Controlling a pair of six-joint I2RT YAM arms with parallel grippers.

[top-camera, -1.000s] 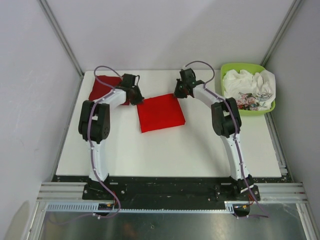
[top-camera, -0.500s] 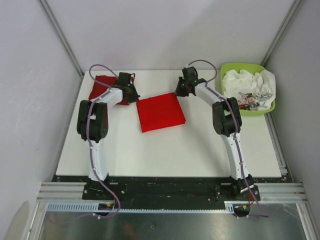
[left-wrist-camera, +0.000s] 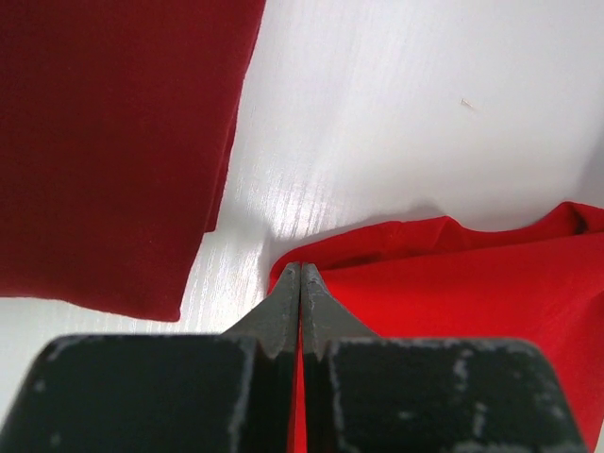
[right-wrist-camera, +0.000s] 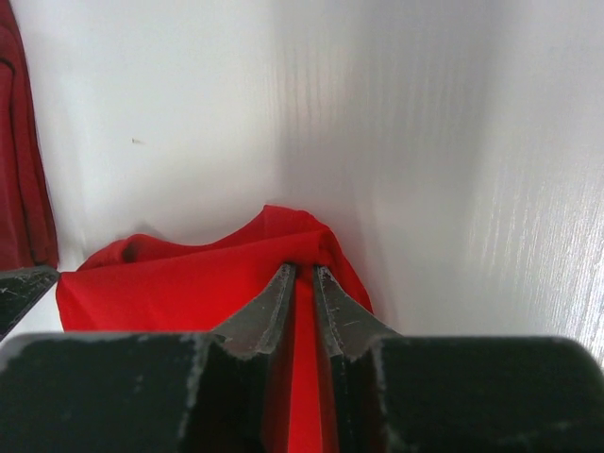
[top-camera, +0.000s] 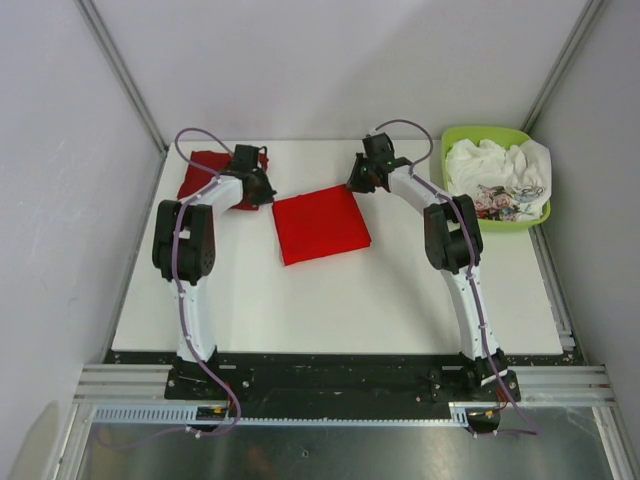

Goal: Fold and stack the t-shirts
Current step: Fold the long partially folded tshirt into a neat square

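Bright red shirt (top-camera: 320, 225): folded, laid mid-worktop (top-camera: 350, 300).
Dark red shirt (top-camera: 203, 175): laid at the far left, just apart from the bright one.
Left gripper (left-wrist-camera: 300, 271): jaws pressed together at the bright shirt's far left corner.
Right gripper (right-wrist-camera: 304, 269): jaws held slightly apart at its raised far right corner.

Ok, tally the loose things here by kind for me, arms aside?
Tees: 2, the bright red tee and the dark red tee
Baskets: 1, the green basket
Cloth in it: 1 bunched pile; the pieces cannot be told apart
Total: 4
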